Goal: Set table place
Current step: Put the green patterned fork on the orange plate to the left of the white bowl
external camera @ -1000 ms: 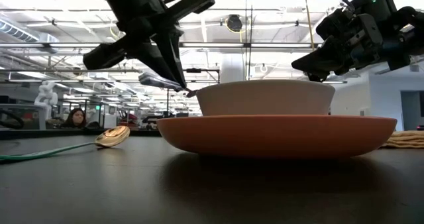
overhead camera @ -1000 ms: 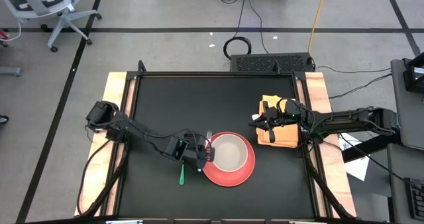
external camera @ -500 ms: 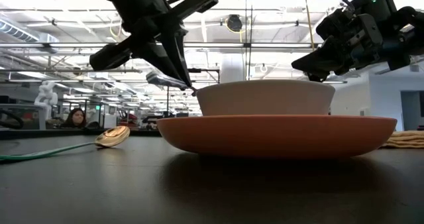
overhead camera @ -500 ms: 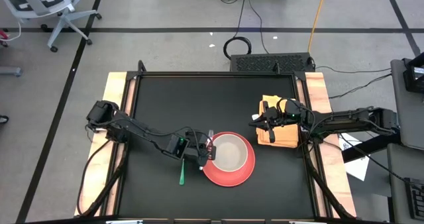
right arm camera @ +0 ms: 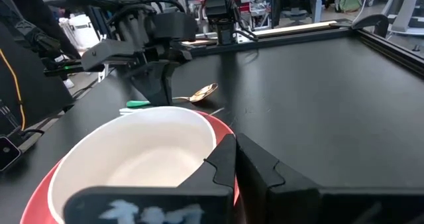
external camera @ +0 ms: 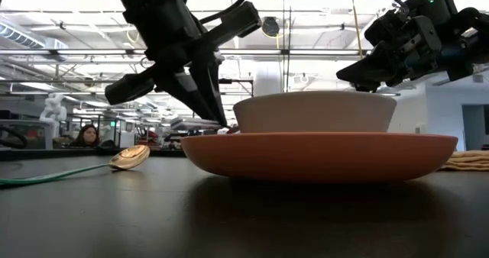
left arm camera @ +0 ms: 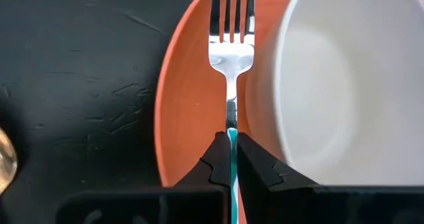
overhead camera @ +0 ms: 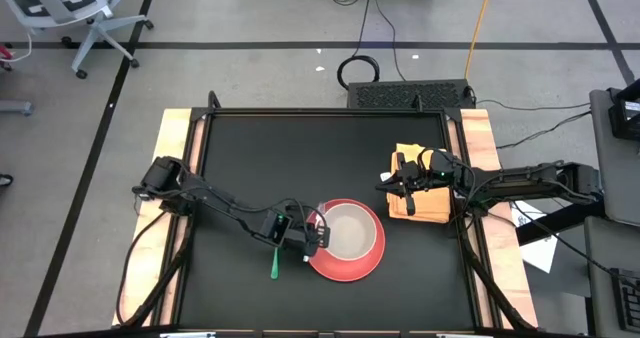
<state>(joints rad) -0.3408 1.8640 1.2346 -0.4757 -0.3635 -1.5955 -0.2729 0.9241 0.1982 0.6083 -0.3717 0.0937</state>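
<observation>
The table (overhead camera: 330,148) is a square of matte black with a black metal rim and light wooden strips along its left and right sides; its far left lies bare, open room for both arms. Toward the near edge, about midway along it, sits a round, smooth orange-red plate (overhead camera: 352,263) carrying a white bowl (overhead camera: 348,228) with a plain glossy wall. Just left of the plate lies a spoon (overhead camera: 275,263) with a green handle and a golden bowl end. A folded yellow cloth (overhead camera: 432,206) rests at the right edge.

The left gripper (overhead camera: 312,240) hangs over the plate's left rim, its fingers (left arm camera: 215,164) clenched on the teal handle of a shiny metal fork (left arm camera: 230,38), whose tines reach over the plate beside the bowl. The right gripper (overhead camera: 400,183) hovers beside the cloth, fingers (right arm camera: 222,158) pressed together, holding nothing.
</observation>
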